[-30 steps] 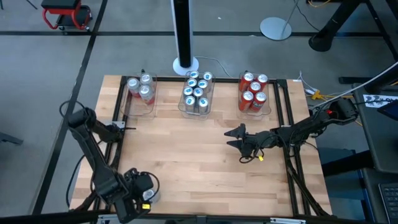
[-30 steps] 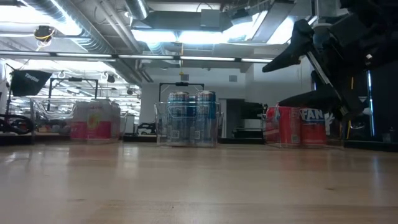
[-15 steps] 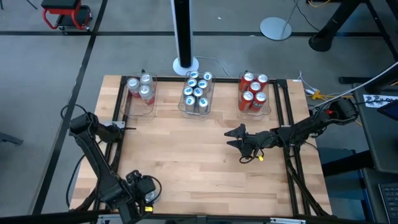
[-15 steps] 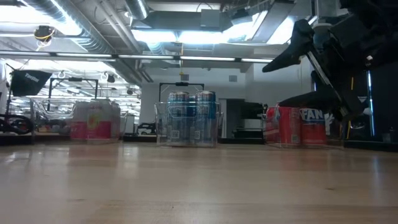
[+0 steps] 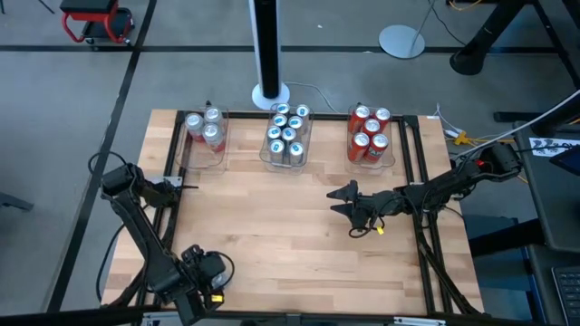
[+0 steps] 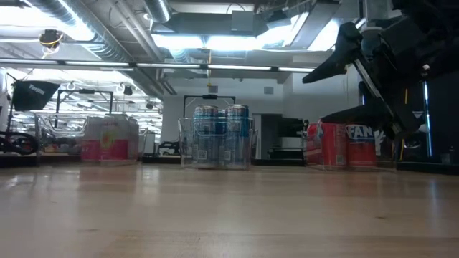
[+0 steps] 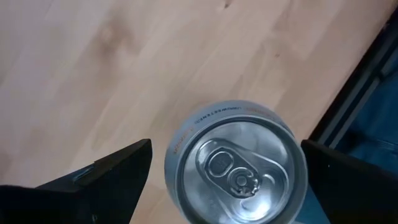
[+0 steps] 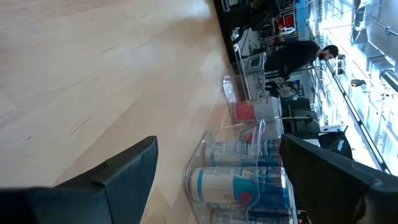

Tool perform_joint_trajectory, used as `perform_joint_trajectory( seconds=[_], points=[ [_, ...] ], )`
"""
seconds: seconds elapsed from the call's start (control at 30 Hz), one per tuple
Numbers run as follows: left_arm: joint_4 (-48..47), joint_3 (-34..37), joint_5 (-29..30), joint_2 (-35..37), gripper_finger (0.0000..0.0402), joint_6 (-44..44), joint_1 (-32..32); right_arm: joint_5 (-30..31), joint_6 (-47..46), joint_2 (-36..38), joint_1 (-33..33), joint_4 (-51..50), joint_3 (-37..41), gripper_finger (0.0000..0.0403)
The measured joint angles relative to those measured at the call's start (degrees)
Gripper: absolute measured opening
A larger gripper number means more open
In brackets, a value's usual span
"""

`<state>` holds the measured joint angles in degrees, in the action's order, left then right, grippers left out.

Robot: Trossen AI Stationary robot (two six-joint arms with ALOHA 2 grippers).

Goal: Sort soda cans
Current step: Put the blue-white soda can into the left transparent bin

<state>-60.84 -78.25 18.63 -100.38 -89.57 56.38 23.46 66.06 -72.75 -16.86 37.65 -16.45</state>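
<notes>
Cans are nearly all sorted along the table's (image 5: 272, 226) far edge: silver soda cans (image 5: 207, 128) in the far-left bin (image 5: 205, 156), blue-and-white soda cans (image 5: 287, 133) in the middle bin (image 6: 215, 162), red soda cans (image 5: 370, 134) in the far-right bin (image 5: 371, 164). Grouping by colour looks like the sorting rule, so that row reads as done.

One loose can (image 7: 237, 170) is left, upright at the near left, close to the table's near edge. Your left gripper (image 5: 210, 282) hangs straight over it, jaws spread wide w/ the silver lid centred between them in the left wrist view, not touching yet. Coming from above that way lets you drop the fingers either side of the body w/o tipping it. Body colour isn't visible from the top, so can't tell its bin for sure.

Right gripper (image 5: 344, 200) hovers mid-right over the table, just near of the red bin, jaws apart, holding nothing; prob parked clear.

Next, IMO: lower, close, lift.
</notes>
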Motion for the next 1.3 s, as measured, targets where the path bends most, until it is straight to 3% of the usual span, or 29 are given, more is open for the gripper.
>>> perform_joint_trajectory(
  seconds=[0.37,0.67,0.9,1.13,1.3],
  points=[
    [0.41,0.87,0.89,0.02,0.0393,-4.53,-0.55,0.02,0.20,0.00,0.00,0.02,-0.02,0.0335],
    [4.56,6.16,-3.24,0.00,0.0379,-8.54,-0.96,0.04,0.22,0.00,0.00,-0.02,0.00,0.0335],
    [4.60,6.28,-5.83,0.09,0.0291,-6.51,-3.18,0.06,0.24,0.00,0.00,-0.02,0.00,0.0335],
    [2.49,6.42,-5.90,1.72,0.0291,-1.44,-7.80,0.07,0.24,0.00,0.00,-0.02,0.00,0.0335],
    [-1.54,6.42,0.44,7.09,0.0291,3.76,-12.51,-0.33,0.24,0.00,0.00,0.00,0.00,0.0335]
  ],
)
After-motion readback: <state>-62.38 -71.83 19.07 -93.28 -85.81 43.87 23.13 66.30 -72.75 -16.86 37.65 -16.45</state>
